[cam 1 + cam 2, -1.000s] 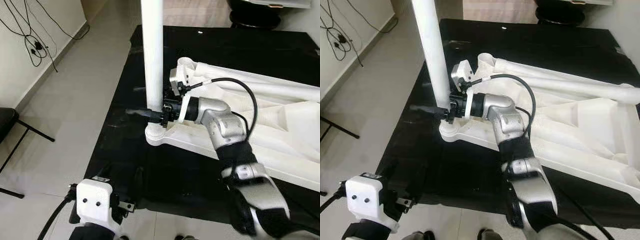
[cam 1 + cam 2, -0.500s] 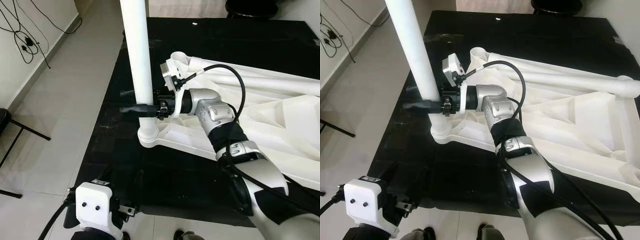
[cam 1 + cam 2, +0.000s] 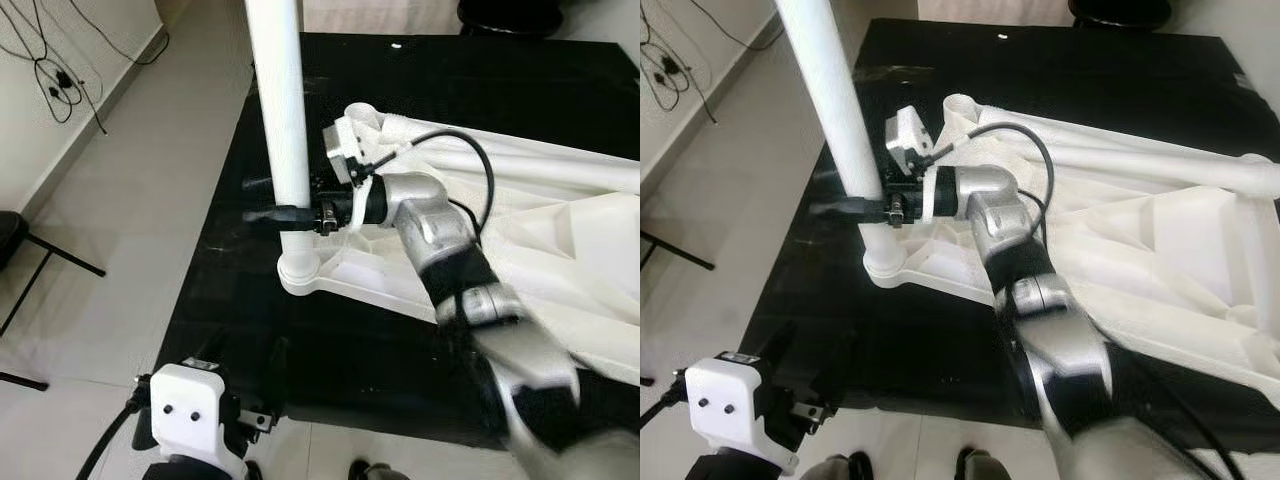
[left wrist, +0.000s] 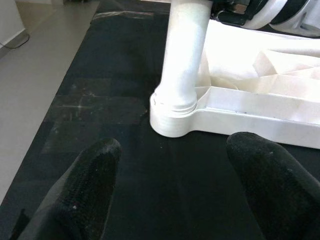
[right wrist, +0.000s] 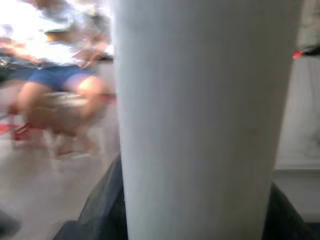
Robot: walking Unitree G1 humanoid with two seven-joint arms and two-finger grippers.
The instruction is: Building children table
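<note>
Far left at 9 o'clock: cables (image 3: 45, 60) along the wall, black chair (image 3: 15, 245) at the frame edge on the tiled floor (image 3: 130, 250).

Low at 7 o'clock: left hand (image 4: 175, 200) parked over the near edge of the black mat (image 3: 330, 350), fingers (image 4: 92, 175) spread apart, released, holding nothing. Looks along the mat at the foot of the leg; well apart from it.

Centre: white table leg (image 3: 283, 110) standing upright, slightly tilted, seated in the round corner socket (image 3: 300, 278) of the white tabletop (image 3: 560, 260). Tabletop lies upside down on the mat, ribbed underside up, running out toward 3 o'clock. A second socket (image 3: 958, 104) visible at the corner beyond, toward 12 o'clock.

Right hand (image 3: 290, 214) at the leg, just above the socket, clenched around the leg: one black finger (image 3: 262, 214) sticks out past the leg toward 9 o'clock, leg between the fingers. Right wrist view confirms: leg (image 5: 200, 125) close up between the black fingers (image 5: 100, 210). Blurred background there, a seated person (image 5: 60, 85) barely made out.

Right silver arm (image 3: 450, 250) reaches in from 5 o'clock across the tabletop, black cable (image 3: 470, 160) looped over it, lower arm motion-blurred.

Another white leg (image 3: 1160, 165) lying flat across the tabletop, toward 2 o'clock.
</note>
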